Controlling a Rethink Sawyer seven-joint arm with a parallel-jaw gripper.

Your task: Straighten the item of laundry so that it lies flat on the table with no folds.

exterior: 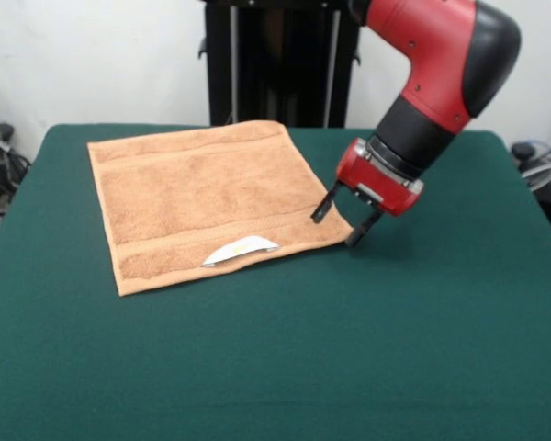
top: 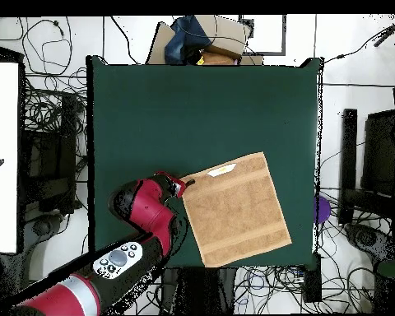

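small square terry towel [exterior: 202,197]: light brown to tan, with woven border bands of the same tan running along two opposite edges
small label on the towel's edge [exterior: 241,249]: white with a faint yellow mark
large rectangular felt-topped table [exterior: 349,349]: plain dark green
robot arm [exterior: 441,55]: glossy red shell with black joint sections
gripper [exterior: 347,220]: red body, black fingers

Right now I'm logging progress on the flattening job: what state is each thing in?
Towel: spread flat on the table, no folds visible, label side up.
Label: lying on the towel's near edge.
Gripper: open, at the towel's corner, holding nothing.
Table: bare apart from the towel.
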